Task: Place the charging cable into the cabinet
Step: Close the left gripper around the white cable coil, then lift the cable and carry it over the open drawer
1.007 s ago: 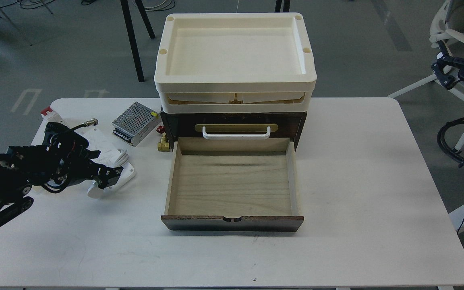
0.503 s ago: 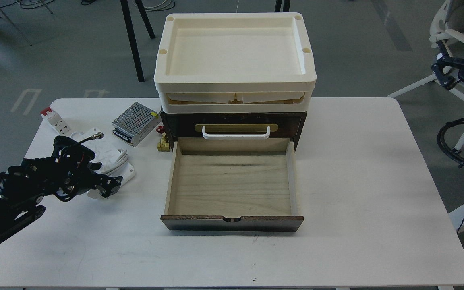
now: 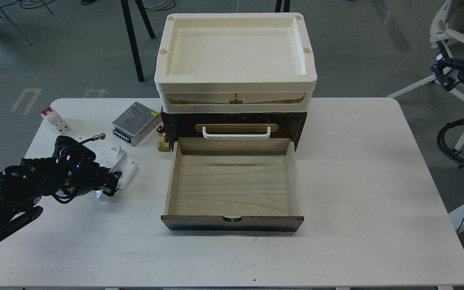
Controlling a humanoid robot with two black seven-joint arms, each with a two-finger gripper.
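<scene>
The charging cable [image 3: 129, 170], a white flat block wrapped in white cord, lies on the table's left side, left of the cabinet. Its small round puck [image 3: 101, 196] hangs at the near end. My left gripper [image 3: 109, 184] sits on the block's near-left part, fingers closed around it; the block's right edge looks tilted up. My arm hides much of the block. The cabinet [image 3: 234, 121] is a dark brown chest with a white handle [image 3: 236, 133]. Its pale wood drawer [image 3: 233, 183] is pulled out and empty. My right gripper [image 3: 442, 71] is open, off the table at the far right.
A cream tray [image 3: 235, 86] sits on the cabinet. A silver perforated box [image 3: 136, 117], a small white block with a red tip [image 3: 55, 119] and a brass fitting [image 3: 162, 144] lie at the back left. The white table [image 3: 377, 181] spreads right of the drawer.
My left gripper dropped lower onto the cable. The block has shifted, its right edge now raised. The right arm has not moved.
</scene>
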